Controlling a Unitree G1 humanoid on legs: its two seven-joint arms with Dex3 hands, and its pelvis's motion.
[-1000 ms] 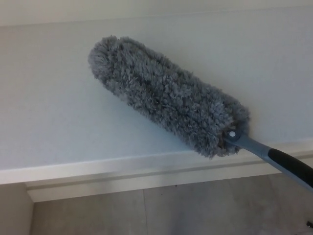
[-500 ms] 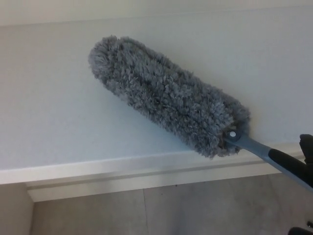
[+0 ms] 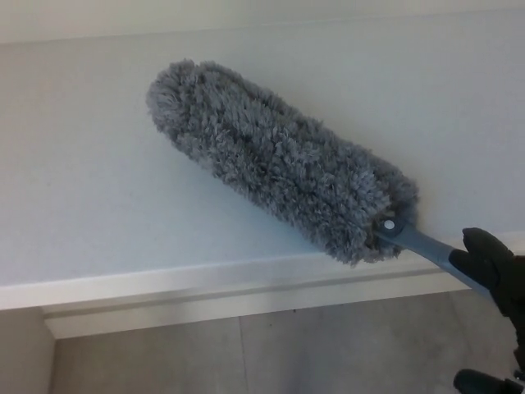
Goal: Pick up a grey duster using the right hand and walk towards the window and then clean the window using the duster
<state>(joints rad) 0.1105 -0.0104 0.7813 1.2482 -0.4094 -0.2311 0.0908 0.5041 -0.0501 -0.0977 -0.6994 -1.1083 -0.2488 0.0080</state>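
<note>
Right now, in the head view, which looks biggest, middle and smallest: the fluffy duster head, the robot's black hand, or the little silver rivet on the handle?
1. Fluffy duster head, by far the largest.
2. Right hand, though only part shows at the picture's edge.
3. Silver rivet, a tiny dot.

A white ledge (image 3: 205, 283) runs below the pale wall (image 3: 82, 164), with grey floor (image 3: 271, 353) underneath and the grey duster resting on it.

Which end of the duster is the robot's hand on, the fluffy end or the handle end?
The handle end: the right hand covers the handle's dark grip at lower right, while the grey duster has its fluffy head free.
</note>
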